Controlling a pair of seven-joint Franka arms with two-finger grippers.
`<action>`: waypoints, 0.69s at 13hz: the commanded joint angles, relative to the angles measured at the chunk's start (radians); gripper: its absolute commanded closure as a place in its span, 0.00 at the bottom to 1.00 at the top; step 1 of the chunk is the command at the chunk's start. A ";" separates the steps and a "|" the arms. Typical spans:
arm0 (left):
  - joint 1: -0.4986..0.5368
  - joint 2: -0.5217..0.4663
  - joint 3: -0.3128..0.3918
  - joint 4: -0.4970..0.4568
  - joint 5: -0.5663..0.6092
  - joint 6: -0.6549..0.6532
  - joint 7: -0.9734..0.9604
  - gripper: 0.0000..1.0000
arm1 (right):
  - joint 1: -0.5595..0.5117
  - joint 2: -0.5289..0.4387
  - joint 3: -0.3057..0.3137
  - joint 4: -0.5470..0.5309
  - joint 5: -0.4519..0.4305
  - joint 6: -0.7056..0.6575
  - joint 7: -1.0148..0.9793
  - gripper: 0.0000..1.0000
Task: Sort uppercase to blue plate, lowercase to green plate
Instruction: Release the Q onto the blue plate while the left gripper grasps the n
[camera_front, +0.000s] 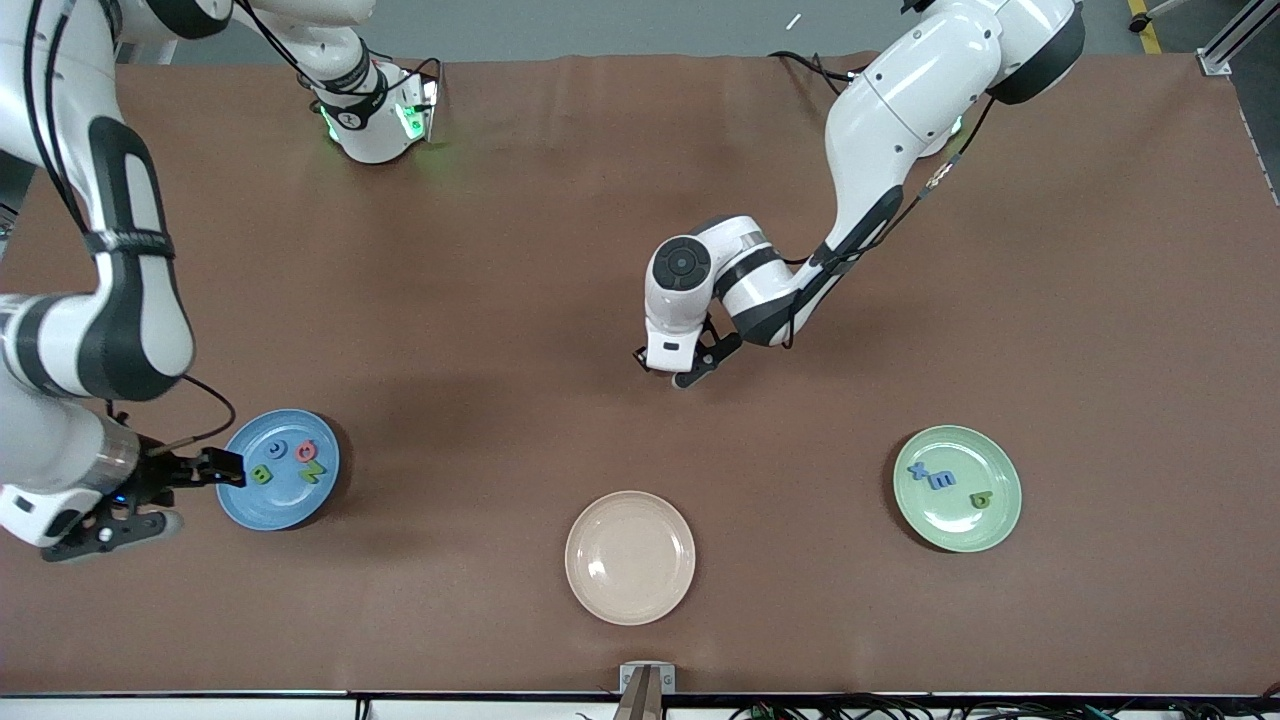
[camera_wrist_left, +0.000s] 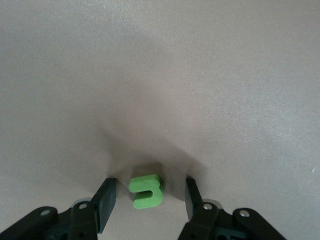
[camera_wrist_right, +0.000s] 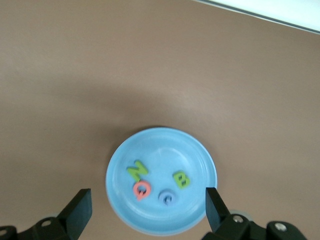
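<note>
Currently I log, from the right arm's end: right gripper (camera_front: 215, 468) spread empty over blue plate (camera_front: 245, 505) holding four capitals. Left gripper (camera_wrist_left: 150, 200) half-closed around green u (camera_wrist_left: 146, 191) on the worktop; I would centre it before squeezing. Green plate (camera_front: 985, 532) holds three letters.

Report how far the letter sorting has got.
Done: the blue plate holds B, Z, C and Q, with the right pincer open above its rim. The green plate holds x, m and b. In hand: the left pincer brackets the green u on the table, not clamped. Left: carry it to the green plate.
</note>
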 joint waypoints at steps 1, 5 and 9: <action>-0.007 -0.008 0.008 -0.018 0.018 -0.005 -0.029 0.49 | -0.015 -0.149 0.008 -0.065 0.004 -0.106 0.079 0.00; 0.004 -0.008 0.008 -0.014 0.016 -0.007 -0.029 0.72 | -0.015 -0.299 0.008 -0.106 0.006 -0.213 0.119 0.00; 0.025 -0.051 0.008 -0.006 0.019 -0.062 -0.020 0.95 | -0.020 -0.332 0.005 -0.076 0.004 -0.315 0.099 0.00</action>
